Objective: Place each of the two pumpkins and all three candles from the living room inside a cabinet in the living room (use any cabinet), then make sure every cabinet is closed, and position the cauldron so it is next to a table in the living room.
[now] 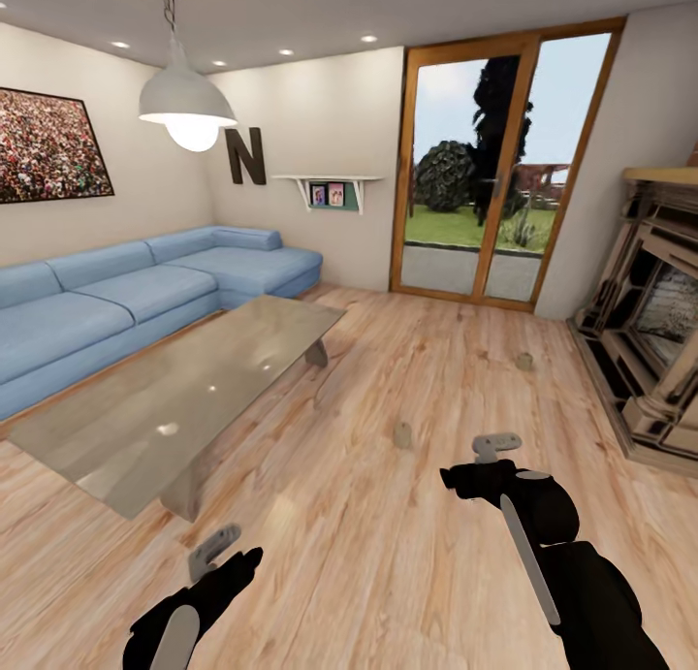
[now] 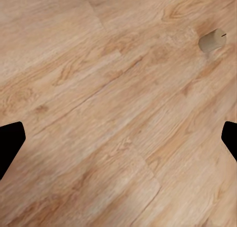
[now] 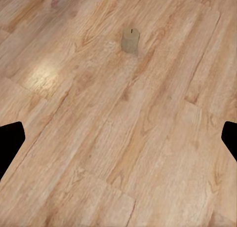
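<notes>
Two tan candles stand on the wooden floor. One candle point(image 1: 401, 435) is on the open floor well right of the glass table. The other candle point(image 1: 524, 361) is farther off, toward the fireplace. My left gripper point(image 1: 215, 551) hovers low at the front, open and holding nothing; a candle point(image 2: 212, 40) stands well off to the side of its fingers point(image 2: 10, 143). My right gripper point(image 1: 496, 447) is open too, with a candle point(image 3: 131, 40) some way ahead of it on the floor. The third candle, the pumpkins, the cabinet and the cauldron are out of view.
A long glass coffee table point(image 1: 184, 389) stands left of centre, with a blue corner sofa point(image 1: 116, 297) behind it. A stone fireplace point(image 1: 654, 331) lines the right wall. Glass doors point(image 1: 494, 166) are at the back. Open floor lies between the table and the fireplace.
</notes>
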Tool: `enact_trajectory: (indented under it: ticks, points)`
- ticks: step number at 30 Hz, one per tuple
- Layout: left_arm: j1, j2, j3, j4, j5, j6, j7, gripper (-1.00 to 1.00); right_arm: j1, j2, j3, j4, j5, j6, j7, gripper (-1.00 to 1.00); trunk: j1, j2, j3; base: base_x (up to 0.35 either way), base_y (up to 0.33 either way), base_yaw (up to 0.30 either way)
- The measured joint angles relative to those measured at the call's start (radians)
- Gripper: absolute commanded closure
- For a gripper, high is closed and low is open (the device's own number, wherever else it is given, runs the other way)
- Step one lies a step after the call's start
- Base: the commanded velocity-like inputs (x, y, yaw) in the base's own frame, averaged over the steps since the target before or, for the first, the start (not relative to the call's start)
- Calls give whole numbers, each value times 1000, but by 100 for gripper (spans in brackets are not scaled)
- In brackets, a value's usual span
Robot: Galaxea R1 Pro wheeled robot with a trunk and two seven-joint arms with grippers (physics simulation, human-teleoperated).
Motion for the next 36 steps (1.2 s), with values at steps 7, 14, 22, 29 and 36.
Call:
enact_trajectory:
  ticks: [7, 14, 22, 29, 36]
  points:
    - [0, 0, 0, 0, 0, 0, 1, -100, 0, 0, 0, 0, 0, 0, 0, -100, 0, 0, 0, 331, 0, 0]
    - [0, 0, 0, 0, -1, 0, -1, -100, 0, 0, 0, 0, 0, 0, 0, -100, 0, 0, 0, 158, 0, 0]
    - [0, 0, 1, 0, -1, 0, 0, -100, -1, 0, 0, 0, 0, 0, 0, -100, 1, 0, 0, 21, -6, 0]
    - [0, 0, 1, 0, -1, 0, 1, -100, -1, 0, 0, 0, 0, -1, 0, -100, 1, 0, 0, -28, -63, 0]
    - [0, 0, 3, 0, -1, 0, -1, -100, 0, 0, 1, 0, 0, -1, 0, -100, 1, 0, 0, -6, -14, 0]
